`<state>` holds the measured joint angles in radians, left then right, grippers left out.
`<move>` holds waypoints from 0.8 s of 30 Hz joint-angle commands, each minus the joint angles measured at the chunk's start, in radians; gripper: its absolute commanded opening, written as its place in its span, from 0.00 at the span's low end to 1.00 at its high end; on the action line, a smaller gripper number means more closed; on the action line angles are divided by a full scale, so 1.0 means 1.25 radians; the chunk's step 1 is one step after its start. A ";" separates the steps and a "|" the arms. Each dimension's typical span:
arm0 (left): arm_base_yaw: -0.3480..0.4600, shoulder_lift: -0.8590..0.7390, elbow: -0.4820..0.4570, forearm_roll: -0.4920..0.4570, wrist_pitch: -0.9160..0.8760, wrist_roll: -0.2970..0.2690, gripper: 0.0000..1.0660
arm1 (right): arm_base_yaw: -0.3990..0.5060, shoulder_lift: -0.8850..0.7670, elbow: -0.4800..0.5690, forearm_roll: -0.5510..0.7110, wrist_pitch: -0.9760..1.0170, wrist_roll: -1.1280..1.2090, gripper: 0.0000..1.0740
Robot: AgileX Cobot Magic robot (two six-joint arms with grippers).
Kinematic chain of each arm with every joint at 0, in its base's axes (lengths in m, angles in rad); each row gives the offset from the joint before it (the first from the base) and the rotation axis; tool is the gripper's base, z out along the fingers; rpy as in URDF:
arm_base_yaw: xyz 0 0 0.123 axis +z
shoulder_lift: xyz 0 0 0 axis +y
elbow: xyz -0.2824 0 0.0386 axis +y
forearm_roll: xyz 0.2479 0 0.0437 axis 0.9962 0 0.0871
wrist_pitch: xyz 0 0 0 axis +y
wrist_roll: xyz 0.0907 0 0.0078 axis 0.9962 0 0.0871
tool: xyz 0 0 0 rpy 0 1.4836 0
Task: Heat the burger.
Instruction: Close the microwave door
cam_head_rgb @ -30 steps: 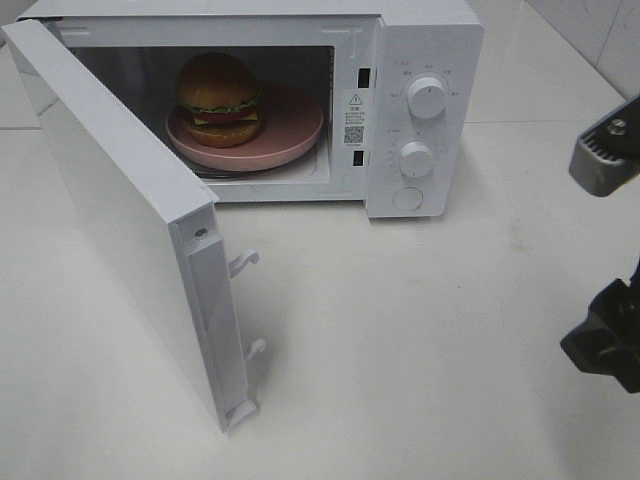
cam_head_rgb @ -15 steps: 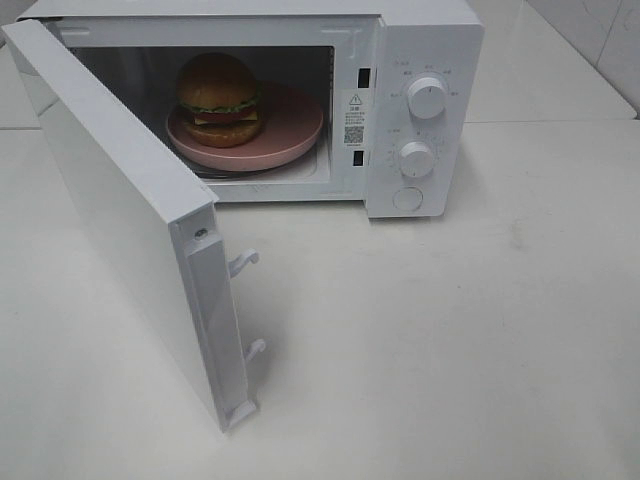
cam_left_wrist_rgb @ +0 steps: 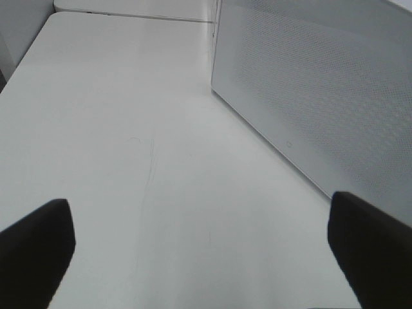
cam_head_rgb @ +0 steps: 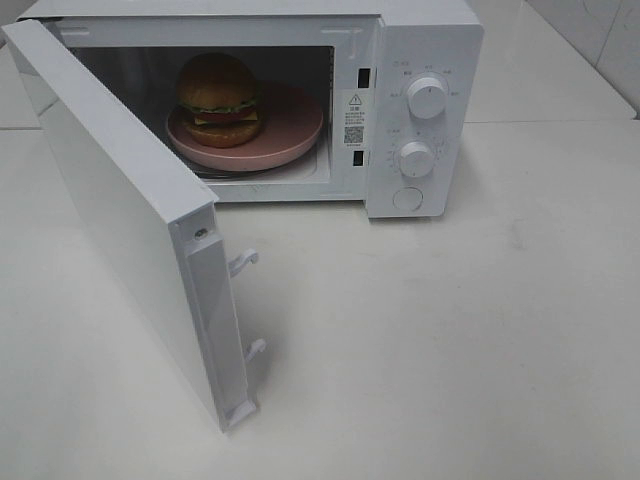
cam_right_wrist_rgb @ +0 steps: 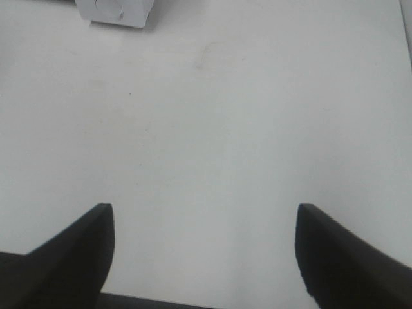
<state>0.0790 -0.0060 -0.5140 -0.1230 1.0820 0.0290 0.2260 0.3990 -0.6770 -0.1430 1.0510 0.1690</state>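
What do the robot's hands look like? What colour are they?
The left fingers are black with blunt, rounded tips. The right fingers are black too, shaped like wedges with slanted inner edges. No cables, stickers or markings show on them, and the arms themselves are not in any picture.

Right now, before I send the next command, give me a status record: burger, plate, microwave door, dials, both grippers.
burger: inside the microwave, on the pink plate
door: wide open, hinged on the left
dials: two on the front panel, nothing touching them
left gripper: open, empty, above the table
right gripper: open, empty, above the table
likely next step: shut the door
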 commanded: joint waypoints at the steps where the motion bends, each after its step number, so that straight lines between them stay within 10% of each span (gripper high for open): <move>1: -0.003 -0.011 -0.001 -0.006 -0.010 0.000 0.94 | -0.010 -0.031 0.017 0.006 -0.009 0.007 0.71; 24: -0.003 -0.011 -0.001 -0.006 -0.010 0.000 0.94 | -0.100 -0.347 0.142 0.035 -0.043 0.003 0.70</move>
<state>0.0790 -0.0060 -0.5140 -0.1230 1.0820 0.0290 0.1270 0.0140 -0.5020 -0.0970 0.9940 0.1690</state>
